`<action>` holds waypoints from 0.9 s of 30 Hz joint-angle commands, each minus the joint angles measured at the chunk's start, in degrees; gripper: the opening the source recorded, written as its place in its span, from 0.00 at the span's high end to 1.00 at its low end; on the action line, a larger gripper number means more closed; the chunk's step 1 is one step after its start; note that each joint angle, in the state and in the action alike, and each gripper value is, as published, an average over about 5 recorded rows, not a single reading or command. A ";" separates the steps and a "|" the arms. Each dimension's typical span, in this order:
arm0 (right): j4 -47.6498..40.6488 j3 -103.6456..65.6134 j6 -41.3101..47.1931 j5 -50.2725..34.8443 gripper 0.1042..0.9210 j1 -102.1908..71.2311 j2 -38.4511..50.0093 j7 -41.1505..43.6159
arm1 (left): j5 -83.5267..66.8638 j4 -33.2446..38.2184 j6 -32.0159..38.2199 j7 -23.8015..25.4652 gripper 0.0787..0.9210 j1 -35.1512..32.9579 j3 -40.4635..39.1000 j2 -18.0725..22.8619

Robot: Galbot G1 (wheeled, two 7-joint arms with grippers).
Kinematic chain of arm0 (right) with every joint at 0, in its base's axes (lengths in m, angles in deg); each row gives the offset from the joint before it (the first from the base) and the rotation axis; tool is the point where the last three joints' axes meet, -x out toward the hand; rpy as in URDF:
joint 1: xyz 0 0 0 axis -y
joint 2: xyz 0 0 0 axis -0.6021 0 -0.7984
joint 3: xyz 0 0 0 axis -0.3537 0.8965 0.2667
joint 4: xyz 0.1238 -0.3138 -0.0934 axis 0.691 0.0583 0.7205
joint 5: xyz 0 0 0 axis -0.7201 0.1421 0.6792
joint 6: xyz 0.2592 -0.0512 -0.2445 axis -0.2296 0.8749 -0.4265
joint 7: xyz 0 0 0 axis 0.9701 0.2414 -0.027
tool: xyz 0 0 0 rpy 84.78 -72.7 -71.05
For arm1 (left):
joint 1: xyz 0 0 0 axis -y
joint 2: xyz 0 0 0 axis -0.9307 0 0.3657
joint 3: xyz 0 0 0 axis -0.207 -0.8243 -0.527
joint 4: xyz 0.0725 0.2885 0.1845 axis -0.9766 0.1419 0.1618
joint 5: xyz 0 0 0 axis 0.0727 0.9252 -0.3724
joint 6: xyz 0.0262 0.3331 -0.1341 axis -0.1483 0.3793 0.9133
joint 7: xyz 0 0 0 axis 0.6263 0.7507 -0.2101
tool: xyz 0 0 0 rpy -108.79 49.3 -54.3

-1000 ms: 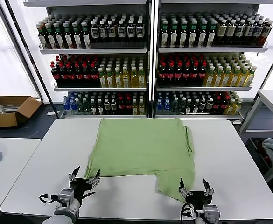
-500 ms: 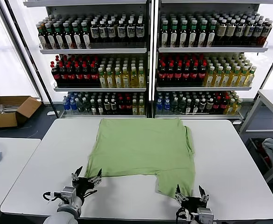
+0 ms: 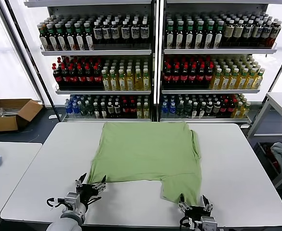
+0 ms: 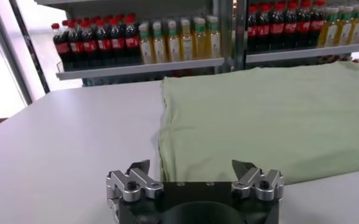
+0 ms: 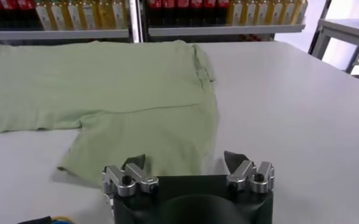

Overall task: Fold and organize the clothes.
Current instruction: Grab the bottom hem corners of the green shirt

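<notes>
The green shirt (image 3: 148, 156) lies flat on my worktop (image 3: 237, 159). My left pincer (image 3: 89, 185) gapes at its near left corner; my right pincer (image 3: 194, 202) gapes at the near right flap.

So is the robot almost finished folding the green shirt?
Not yet. The green shirt lies flat on the white table, partly folded, with a flap hanging toward the near edge. Both grippers are open and hold nothing: the left gripper by the near left corner, the right gripper at the flap. The remaining folds and tidying are left.
</notes>
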 commanded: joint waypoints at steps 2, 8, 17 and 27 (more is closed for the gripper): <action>-0.69 0.17 0.14 -0.26 0.18 -0.06 -0.14 0.15 | -0.34 -0.43 -0.33 0.02 0.13 -0.33 -0.10 -0.17; -0.69 0.51 0.14 -0.53 0.38 -0.52 -0.44 0.72 | -0.47 -0.31 -1.23 0.13 0.29 -0.97 -0.61 -0.11; -1.14 0.90 -1.37 -0.02 0.70 -1.37 -0.75 0.89 | -0.63 -0.90 -1.30 0.42 0.60 -1.24 -0.68 0.10; 0.51 0.00 -2.87 1.27 0.99 -0.99 0.11 2.99 | -0.64 -1.31 -0.16 0.61 0.94 -0.99 -0.88 0.29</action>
